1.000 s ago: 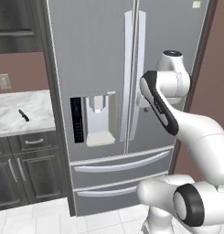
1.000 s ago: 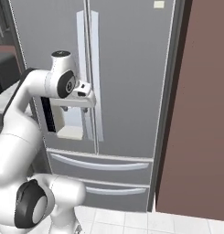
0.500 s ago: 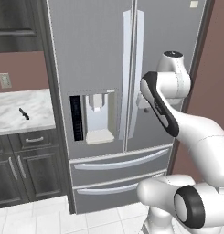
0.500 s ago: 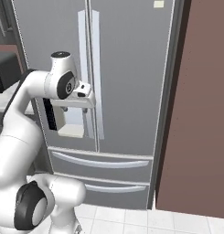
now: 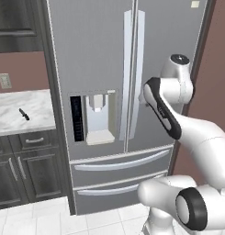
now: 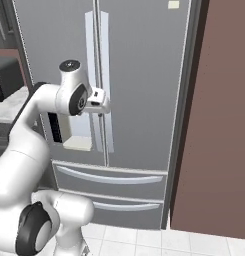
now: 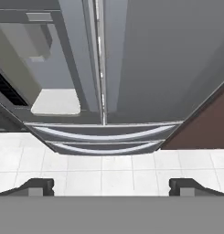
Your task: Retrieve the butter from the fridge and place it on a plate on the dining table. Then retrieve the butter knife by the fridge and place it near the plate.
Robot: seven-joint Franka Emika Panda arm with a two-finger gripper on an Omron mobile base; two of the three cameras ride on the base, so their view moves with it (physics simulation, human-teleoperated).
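Before fridge (image 5: pixel 109 69) doors — arm bent, hand level with handles, fingers (image 7: pixel 38 186) spread wide, nothing held.

The tall grey steel French-door fridge (image 6: pixel 139 75) stands shut, its 2 long vertical handles (image 6: pixel 98 75) meeting at the centre seam above 2 bottom drawers (image 6: pixel 111 190). The white arm's hand (image 6: pixel 99 100) sits just before those handles. A brown wall panel (image 6: pixel 219 125) flanks the fridge.

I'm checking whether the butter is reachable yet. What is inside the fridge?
Nothing inside can be seen: the fridge has both doors shut and both bottom drawers closed, so its contents are covered. On its front are only the long handles, the water dispenser and a small cream square high on the right door.
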